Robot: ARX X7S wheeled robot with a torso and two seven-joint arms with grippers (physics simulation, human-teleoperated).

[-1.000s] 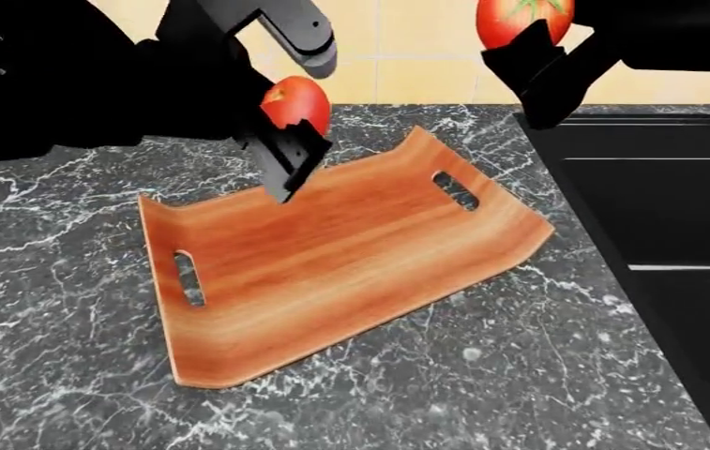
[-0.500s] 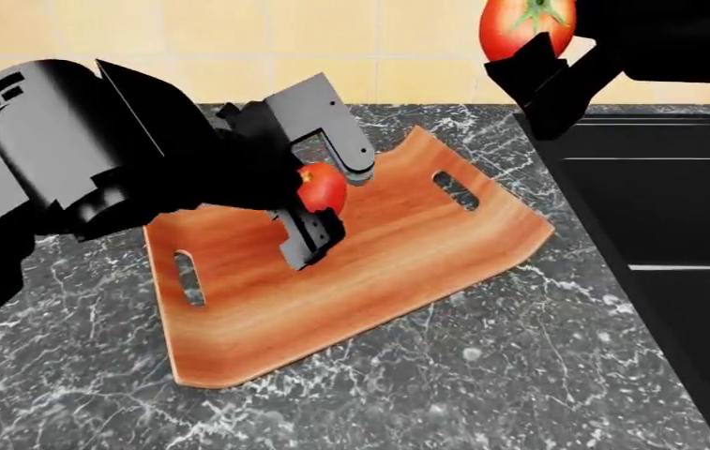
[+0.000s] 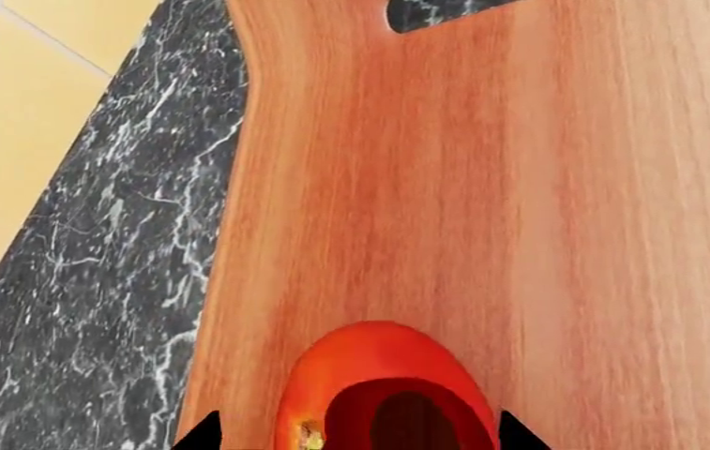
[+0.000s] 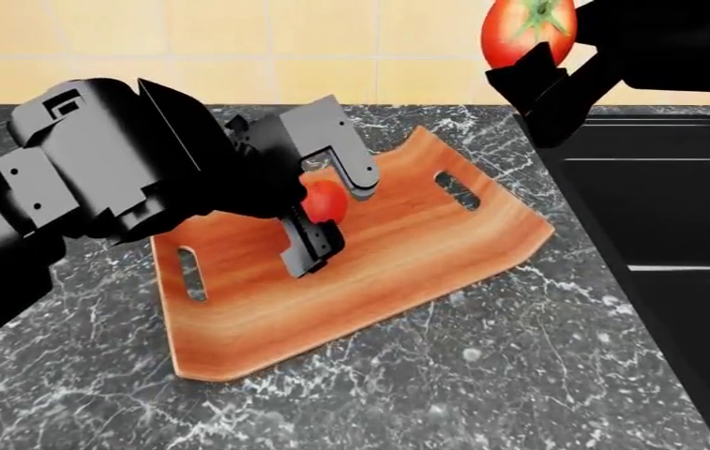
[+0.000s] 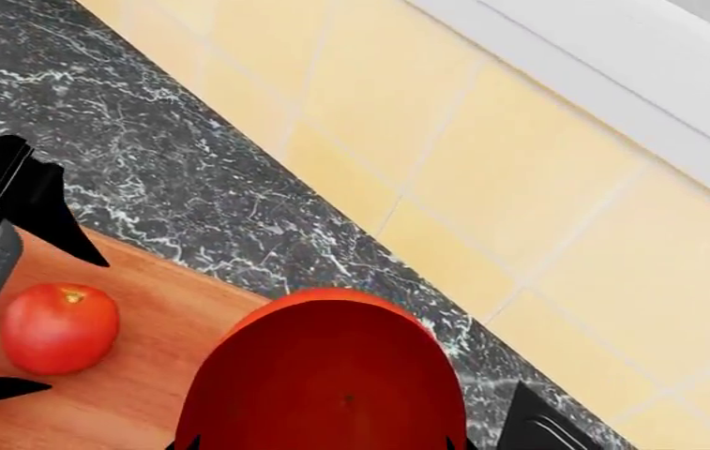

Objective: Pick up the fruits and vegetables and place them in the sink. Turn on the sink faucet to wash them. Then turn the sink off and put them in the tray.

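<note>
No text, label, brand, number or sign can be read in any view — the tray, the two tomatoes (one over the tray, one held high) and the counter all show bare surfaces. The tiled wall and the sink carry no marking either — only grout lines and plain black. The arm housings show no lettering that can be made out.
</note>
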